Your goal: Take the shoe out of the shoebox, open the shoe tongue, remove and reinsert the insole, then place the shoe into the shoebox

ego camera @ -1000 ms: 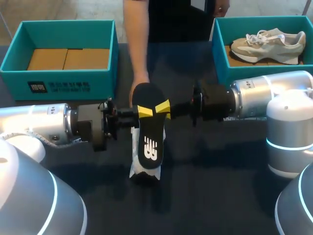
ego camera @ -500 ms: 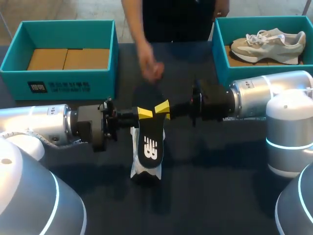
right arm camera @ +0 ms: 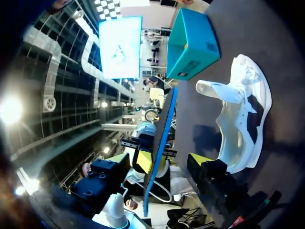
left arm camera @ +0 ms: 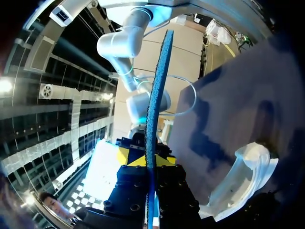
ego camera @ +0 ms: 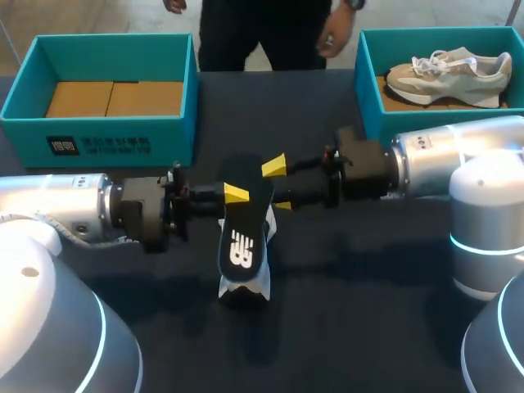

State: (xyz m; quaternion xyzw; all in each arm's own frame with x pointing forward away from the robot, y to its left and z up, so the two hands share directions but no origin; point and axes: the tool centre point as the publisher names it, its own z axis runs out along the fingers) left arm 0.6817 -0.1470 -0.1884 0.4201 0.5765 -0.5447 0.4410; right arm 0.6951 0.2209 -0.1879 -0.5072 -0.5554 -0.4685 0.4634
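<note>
The left gripper (ego camera: 234, 194) is clamped on one edge of the black insole (ego camera: 242, 237), which runs lengthwise away from the robot, across both arms, with the right gripper (ego camera: 277, 185) spread open around the opposite edge and the white shoe (ego camera: 246, 288) lying on the table (ego camera: 368, 270) directly beneath.

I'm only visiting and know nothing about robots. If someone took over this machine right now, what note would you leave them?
Left gripper: shut on the black insole, holding it in the air above the white shoe.
Right gripper: open, fingers either side of the insole, not clamping it.
White shoe: on the table, out of its box, tongue pulled up.
Left shoebox holds no shoe; right shoebox holds a beige shoe.
Done: shoe out, tongue open, insole out.
Left to do: slide the insole back in, then put the shoe into the shoebox.
</note>
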